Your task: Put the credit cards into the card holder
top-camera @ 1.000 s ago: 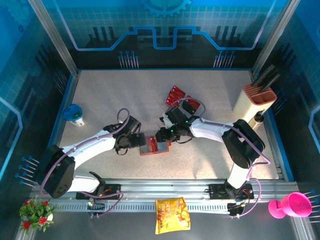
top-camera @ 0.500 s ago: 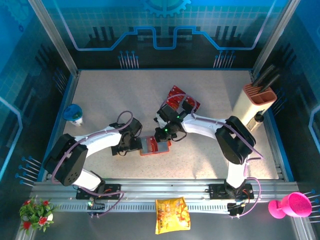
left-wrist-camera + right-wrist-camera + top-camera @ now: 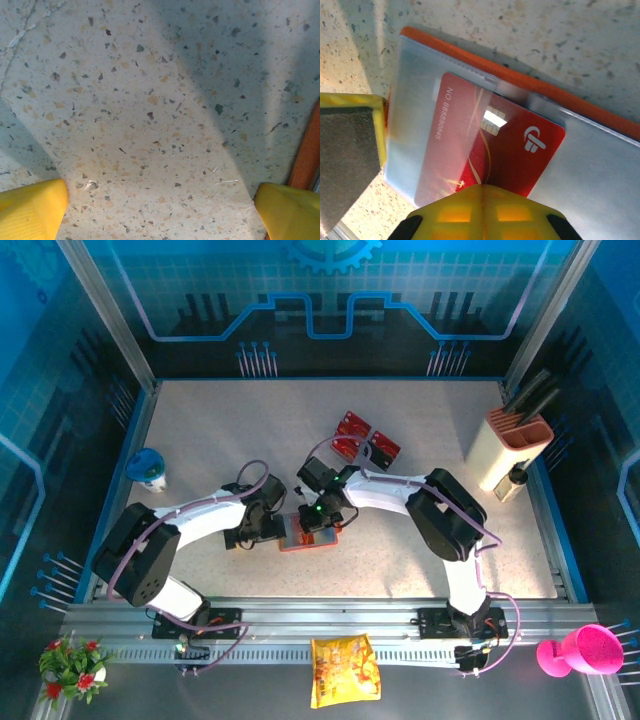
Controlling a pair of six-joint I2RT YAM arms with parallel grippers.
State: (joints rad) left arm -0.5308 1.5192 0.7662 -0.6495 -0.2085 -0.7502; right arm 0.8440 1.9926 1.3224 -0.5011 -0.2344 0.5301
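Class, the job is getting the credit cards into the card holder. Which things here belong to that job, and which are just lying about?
Belongs: card holder; credit card partly in its pocket; loose credit cards farther back.
Lying about: knife block; blue cup; yellow snack bag; pink cup; potted flowers.

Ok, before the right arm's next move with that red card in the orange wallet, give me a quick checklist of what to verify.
1. Orange folding card holder lying open on the speckled table: ok.
2. Red credit card fully pocketed: not ok, its logo end sticks out of the translucent sleeve.
3. Right gripper shut at the card's edge: ok; pinching it: cannot tell.
4. Left gripper open beside the holder's edge: ok; touching it: cannot tell.
5. Other red cards loose on the table beyond: ok.
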